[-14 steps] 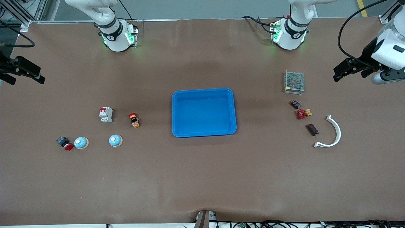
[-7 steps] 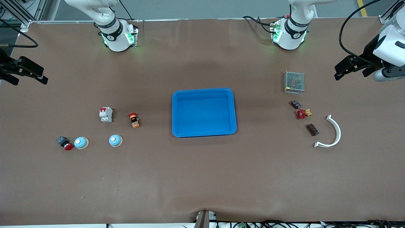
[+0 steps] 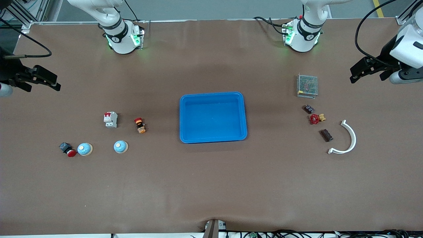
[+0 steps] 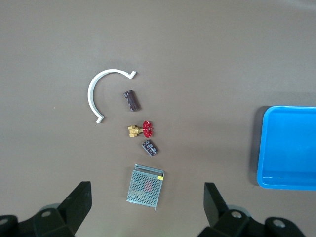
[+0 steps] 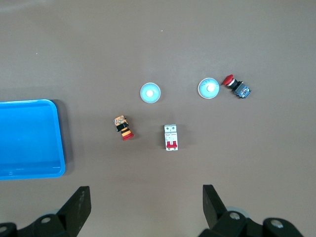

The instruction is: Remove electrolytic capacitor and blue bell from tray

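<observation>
As I scan the bench from my remote station, I list the items, largest first.

1. Bench (image 3: 211, 185): brown mat covering; both arm bases on its edge farthest from the front camera.
2. Left arm: raised over the bench's left-arm end. Left gripper (image 3: 363, 70) hangs in the air there, fingers (image 4: 79, 202) spread wide, holding nothing.
3. Right arm: raised over the right-arm end. Right gripper (image 3: 41, 79) in the air, fingers (image 5: 79, 202) wide, empty.
4. Blue tray (image 3: 243, 112): at bench centre.
5. Mesh-covered box (image 3: 307, 85) and white curved bracket (image 3: 353, 137): toward the left-arm end.
6. White circuit breaker (image 3: 111, 119): toward the right-arm end.
7. Two bells (image 3: 120, 146) (image 3: 85, 149): pale blue domes, nearer the front camera than the breaker.
8. Two dark capacitors (image 3: 326, 135) (image 3: 309, 108): lying between box and bracket, red valve (image 3: 315, 118) between them.
9. Red push-button (image 3: 67, 149): just beside the bell nearer the right-arm end.
10. Orange-and-red button (image 3: 140, 125): between breaker and tray.
</observation>
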